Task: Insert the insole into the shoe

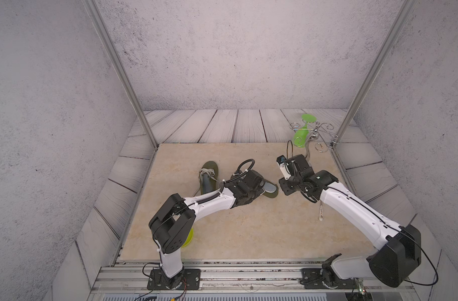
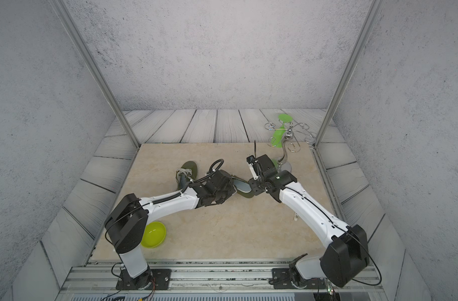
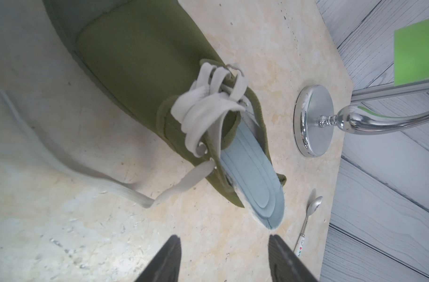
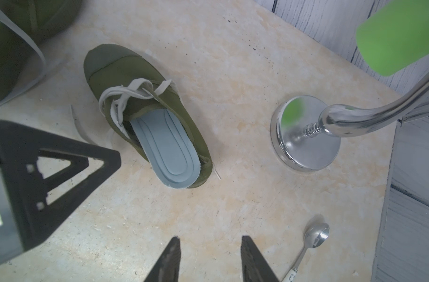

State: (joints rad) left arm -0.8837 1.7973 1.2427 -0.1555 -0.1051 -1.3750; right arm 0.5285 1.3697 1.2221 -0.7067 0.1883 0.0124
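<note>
The blue insole (image 4: 167, 146) is seen inside the green shoe (image 4: 125, 70), its front end tucked under the laces, while its heel end rides over the flattened heel rim and juts slightly past it. The shoe is placed near the middle of the tabletop (image 1: 248, 229), somewhat nearer the far edge. Insertion is judged largely done; only seating the heel end flat appears to be left. The left end effector (image 3: 224, 258) and the right end effector (image 4: 209, 258) are both held open and empty near the heel. A second shoe (image 1: 209, 174) lies toward the left edge.
</note>
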